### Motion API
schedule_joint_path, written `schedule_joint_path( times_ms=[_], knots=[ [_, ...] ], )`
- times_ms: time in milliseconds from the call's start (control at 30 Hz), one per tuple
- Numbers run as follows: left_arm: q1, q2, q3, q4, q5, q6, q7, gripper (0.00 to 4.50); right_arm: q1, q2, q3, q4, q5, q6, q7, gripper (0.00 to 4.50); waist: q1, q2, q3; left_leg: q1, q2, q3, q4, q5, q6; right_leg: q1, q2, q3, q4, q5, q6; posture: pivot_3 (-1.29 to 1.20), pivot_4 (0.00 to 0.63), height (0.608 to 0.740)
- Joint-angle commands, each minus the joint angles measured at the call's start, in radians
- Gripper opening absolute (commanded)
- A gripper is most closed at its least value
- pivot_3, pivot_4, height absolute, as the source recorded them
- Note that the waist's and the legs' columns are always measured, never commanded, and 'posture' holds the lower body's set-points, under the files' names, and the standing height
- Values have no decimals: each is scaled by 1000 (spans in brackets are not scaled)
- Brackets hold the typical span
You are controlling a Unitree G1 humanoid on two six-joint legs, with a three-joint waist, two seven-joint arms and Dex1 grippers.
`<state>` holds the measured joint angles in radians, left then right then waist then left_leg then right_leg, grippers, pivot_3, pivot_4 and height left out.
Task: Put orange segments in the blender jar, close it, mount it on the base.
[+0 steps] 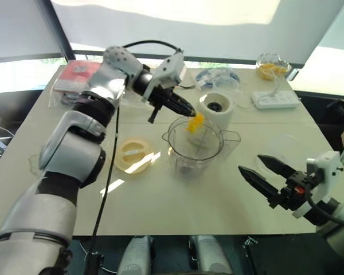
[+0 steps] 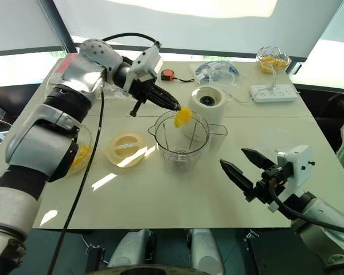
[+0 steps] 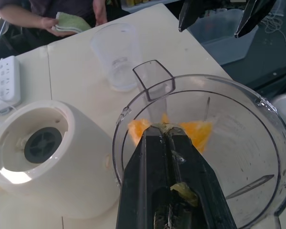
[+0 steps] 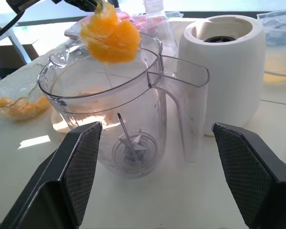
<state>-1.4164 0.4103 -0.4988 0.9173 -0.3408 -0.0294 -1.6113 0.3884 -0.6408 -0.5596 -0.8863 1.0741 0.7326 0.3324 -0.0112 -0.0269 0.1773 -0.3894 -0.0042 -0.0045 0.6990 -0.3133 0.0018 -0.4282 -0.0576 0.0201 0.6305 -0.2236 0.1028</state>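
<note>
The clear blender jar (image 1: 195, 150) stands upright mid-table with its handle toward the right, blades visible at its bottom (image 4: 132, 145). My left gripper (image 1: 188, 112) hovers over the jar's rim, shut on an orange segment (image 1: 195, 122) that hangs just above the jar's opening (image 4: 109, 36). In the left wrist view the shut fingers (image 3: 155, 157) point into the jar with orange flesh (image 3: 198, 131) at their tips. Directly behind the jar sits the cream-white base (image 1: 217, 107), socket up. My right gripper (image 1: 250, 162) is open, to the jar's right near the front edge, holding nothing.
A cream round lid (image 1: 135, 154) lies left of the jar. Glass bowls of orange segments stand at the back right (image 1: 272, 67) and at the left (image 2: 80, 154). A white power strip (image 1: 275, 100), a tape measure (image 2: 168, 74) and a small clear cup (image 3: 117, 52) are also on the table. A person holds a green cloth (image 3: 71, 21) at the right side.
</note>
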Motion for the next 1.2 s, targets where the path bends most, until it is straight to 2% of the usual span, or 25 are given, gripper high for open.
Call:
schedule_joint_path(
  times_ms=[33, 333, 433, 600, 667, 833, 1000, 1200],
  knots=[
    [-37, 8, -14, -32, -38, -16, -3, 14, 9, -9, -10, -32, 12, -27, -17, 3903, 1, 0, 0, 0, 0, 0, 0, 0, 0, 0, 0, 0, 0, 0, 0, 0, 150, 740],
    [-21, 34, -75, -66, -56, -35, -3, 14, -6, -37, -13, -32, 68, -48, -32, 3903, 2, 0, 0, 0, 1, 0, 0, 0, 0, 0, 0, 0, 0, -1, -1, 0, 150, 740],
    [-14, 43, -90, -83, -70, -29, -3, 898, -7, -52, -9, -26, 66, -50, -29, 3903, 3, 0, 0, 0, 1, 0, 0, 0, 0, 0, 0, 0, 0, -1, -1, 0, 150, 740],
    [-12, 40, -61, -89, -72, -34, -3, 3460, -3, -64, -9, -19, 62, -53, -19, 3903, 4, 0, 0, 0, 1, 0, 0, 0, 0, 0, 0, 0, 0, -1, -2, 0, 150, 740],
    [-16, 35, -22, -89, -80, -17, -3, 3460, 3, -70, -10, -15, 46, -51, -11, 3903, 3, 0, 0, 0, 1, 0, 0, 0, 0, 0, 0, 0, 0, -1, -2, 0, 150, 740],
    [-8, 3, 176, -77, -83, 61, 82, 3460, 11, -61, 30, -12, -27, -52, -16, 3903, 3, 0, 0, 0, 1, 0, 0, 0, 0, 0, 0, 0, 0, -1, -2, 0, 150, 740],
    [96, 65, 251, -269, -70, 195, 71, 3460, 0, -54, 70, 2, -60, -53, -14, 3903, -3, 2, 0, 1, 1, 0, -1, 0, 0, 0, 0, 1, 0, 0, 0, 0, 150, 740],
    [198, 83, 361, -443, -128, 469, 211, 3460, -58, -21, 125, 68, -200, -97, -40, 3903, 5, 2, 0, 1, 1, 0, 0, 0, 0, 0, 0, 1, 1, 0, 0, 0, 150, 740]
  ],
)
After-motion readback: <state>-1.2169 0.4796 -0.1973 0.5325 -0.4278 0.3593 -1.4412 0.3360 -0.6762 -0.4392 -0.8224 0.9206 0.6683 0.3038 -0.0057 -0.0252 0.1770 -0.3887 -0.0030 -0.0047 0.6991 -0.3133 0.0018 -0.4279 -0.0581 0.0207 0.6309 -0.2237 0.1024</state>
